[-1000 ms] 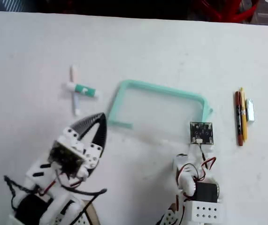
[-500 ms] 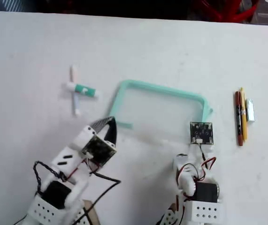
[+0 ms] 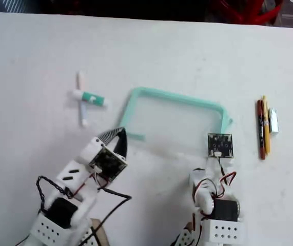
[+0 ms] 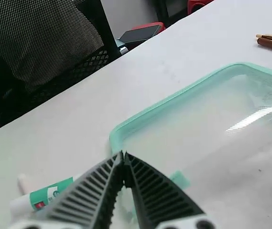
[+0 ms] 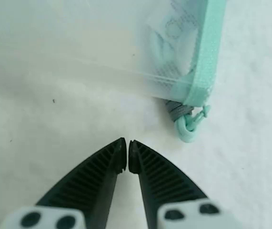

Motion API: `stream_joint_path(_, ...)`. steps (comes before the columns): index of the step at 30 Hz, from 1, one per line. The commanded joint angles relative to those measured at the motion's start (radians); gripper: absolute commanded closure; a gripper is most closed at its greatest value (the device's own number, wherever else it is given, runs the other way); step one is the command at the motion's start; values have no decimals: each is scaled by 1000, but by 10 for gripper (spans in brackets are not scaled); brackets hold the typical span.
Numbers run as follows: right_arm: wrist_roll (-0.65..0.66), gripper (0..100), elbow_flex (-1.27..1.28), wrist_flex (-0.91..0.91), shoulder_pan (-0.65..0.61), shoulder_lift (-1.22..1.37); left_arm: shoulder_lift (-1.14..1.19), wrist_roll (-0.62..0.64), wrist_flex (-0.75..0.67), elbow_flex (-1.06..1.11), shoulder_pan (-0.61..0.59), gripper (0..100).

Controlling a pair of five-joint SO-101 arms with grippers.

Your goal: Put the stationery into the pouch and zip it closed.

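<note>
Progress: early by the look of it. Nothing packed, all stationery out on the white table [image 3: 187, 46].
Container: flat translucent plastic pouch with mint-green zip edging [image 3: 177, 123], lying mid-table between the two clusters of stationery.
Contents: apparently none (nothing visible through the clear wall from above or from either wrist camera).
Zip: mint-green pull tab [image 5: 191, 125] at the pouch corner nearest the right arm. Whether the mouth is open or shut, cannot tell.
Cluster beside the left arm: white glue stick with a green label [image 3: 91, 98] lying across a thin pale stick [image 3: 79, 81], near the pouch but apart from it.
Cluster beside the right arm: dark red-brown pen [image 3: 260, 130] and yellow pen [image 3: 266, 128] side by side and touching, with a small pale block [image 3: 273, 121], perhaps an eraser, just beside them. All well apart from the pouch.
Left gripper [image 3: 120, 134]: black ribbed fingers pressed together, holding nothing, tip just beside the pouch's near corner on the glue-stick side.
Right gripper [image 5: 127, 156]: fingers all but touching, empty, poised over bare table near the pull tab without touching it.
Left to do: opening the mouth if shut, moving in all five items, then drawing the zip closed, which is practically the whole job.
</note>
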Motion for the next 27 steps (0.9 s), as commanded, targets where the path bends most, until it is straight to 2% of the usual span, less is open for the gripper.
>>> stream_joint_path(1,-2,979,-3,4,-7,-2,-2,-9,-25,-3,-7,976)
stream_joint_path(23,3,977,-38,-1,2,-5,-2,-9,5,-3,-1,976)
stream_joint_path(27,5,977,-215,-61,120,-65,-2,-2,5,-9,-1,976)
